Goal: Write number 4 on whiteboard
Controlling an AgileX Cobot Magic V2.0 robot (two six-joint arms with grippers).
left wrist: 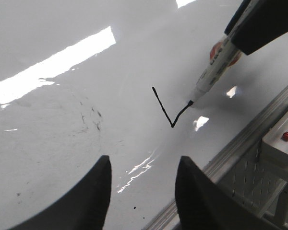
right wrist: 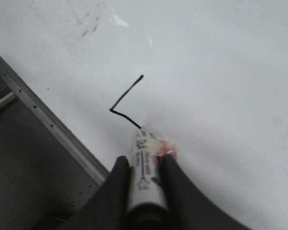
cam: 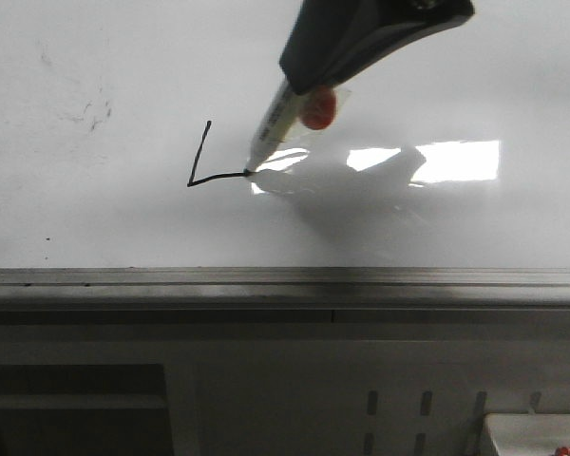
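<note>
Left of centre in the front view, the number 4 (cam: 209, 163) is only a slanted stroke and short crossbar on the whiteboard (cam: 123, 218). The marker (cam: 271, 133) tilts from upper right to its tip at the crossbar's end, clamped by the right gripper (right wrist: 144, 187), its upper barrel hidden. The left gripper (left wrist: 143, 194) hangs spread and empty.

We take this for a lab or workshop bench set up for robot trials; the work surface is a large glossy white board (cam: 95, 218) lying flat, edged by a grey metal rail (cam: 285, 277); beyond that edge we see a pale perforated metal panel with slotted holes (cam: 399, 413) and a light tray holding a red-capped item (left wrist: 284, 143); ceiling lights glare in bright rectangles (cam: 456, 160) off the board.
</note>
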